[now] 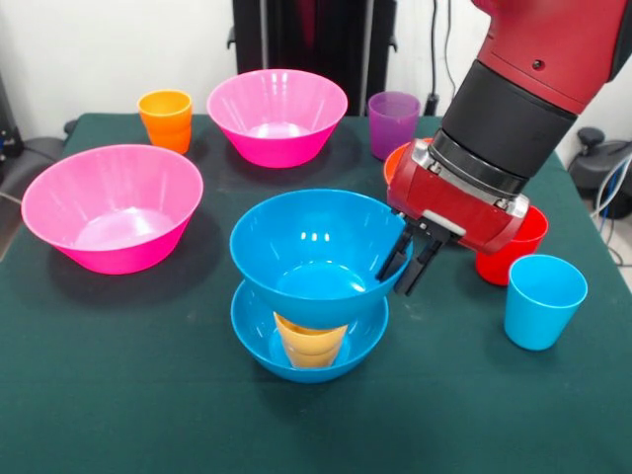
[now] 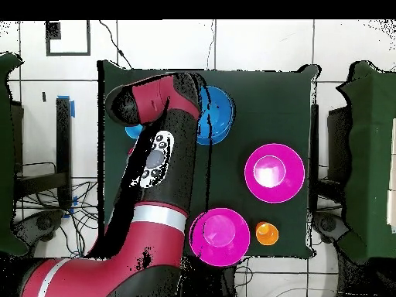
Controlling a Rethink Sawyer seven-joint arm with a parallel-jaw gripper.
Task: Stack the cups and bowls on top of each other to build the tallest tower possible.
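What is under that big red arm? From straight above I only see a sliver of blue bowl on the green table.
Observer: A small stack. A glossy blue plastic bowl is held just over a small yellow plastic cup, which stands in a second blue plastic bowl.
Operator: Where is the arm's tip?
Observer: The gripper is at the top bowl's rim, on the side toward a small red plastic cup.
Operator: Is anything else hidden?
Observer: A small purple plastic cup, standing upright on the table.
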